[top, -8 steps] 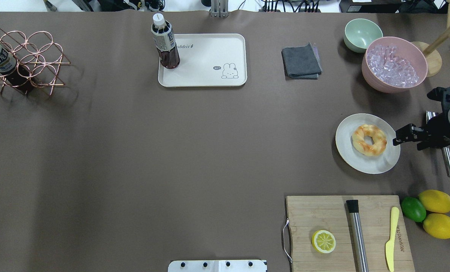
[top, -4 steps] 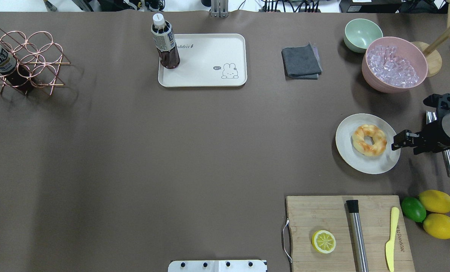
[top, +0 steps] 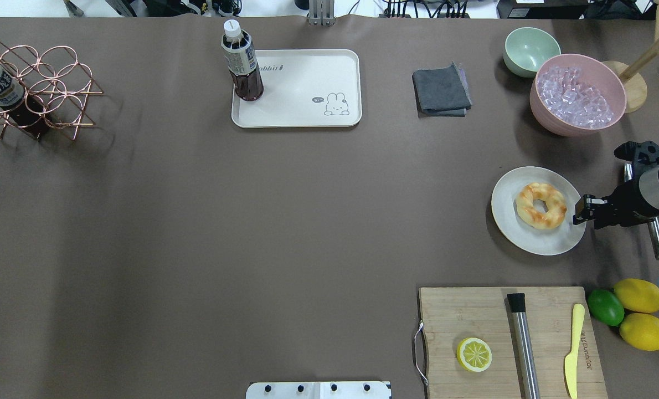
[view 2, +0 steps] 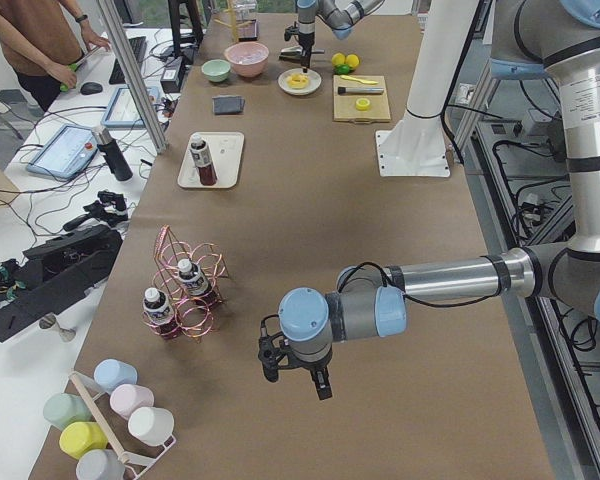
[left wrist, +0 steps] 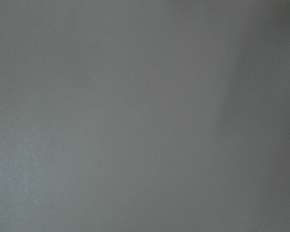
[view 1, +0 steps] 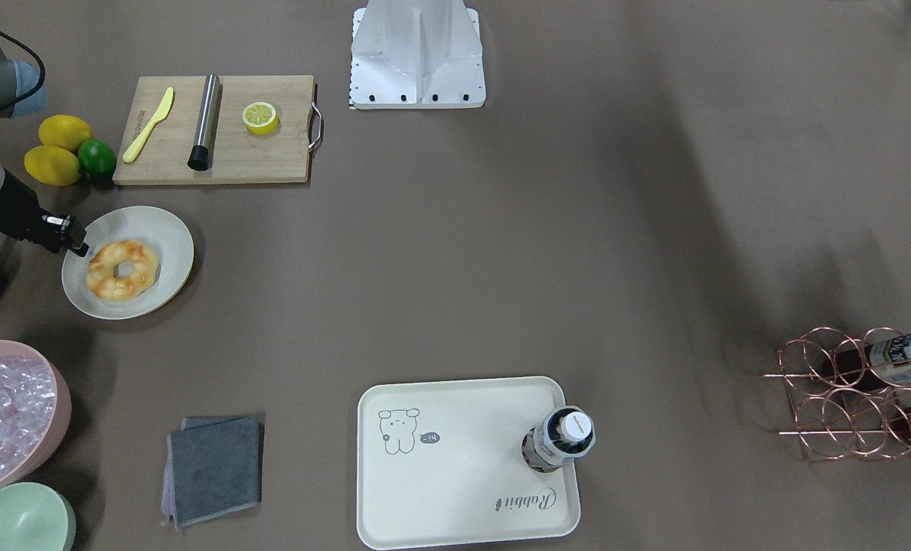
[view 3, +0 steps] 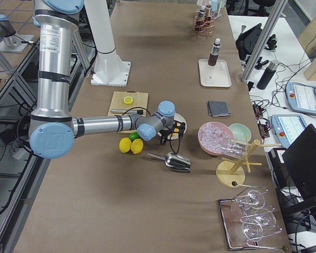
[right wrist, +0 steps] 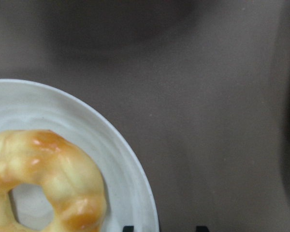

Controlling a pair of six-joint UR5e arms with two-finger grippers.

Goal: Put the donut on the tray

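The donut (top: 540, 205) lies on a round cream plate (top: 529, 239) at the table's right; it also shows in the front-facing view (view 1: 122, 269) and the right wrist view (right wrist: 43, 179). My right gripper (top: 580, 211) hovers at the plate's right rim, just beside the donut, with its jaws a little apart and empty. The cream tray (top: 307, 108) with the rabbit drawing lies far off at the back middle, with a dark drink bottle (top: 242, 69) standing on its left end. My left gripper (view 2: 295, 365) shows only in the exterior left view, over bare table; I cannot tell its state.
A wooden cutting board (top: 462, 316) holds a halved lemon (top: 474, 354), a metal rod and a yellow knife. Two lemons and a lime (top: 605, 306) lie beside it. A pink bowl of ice (top: 577, 94), a green bowl, a grey cloth (top: 440, 90) and a copper bottle rack (top: 36, 91) stand further back.
My right gripper has shifted slightly toward the near edge and closer to the plate's right rim, and the wrist has turned. The donut and tray have not moved.
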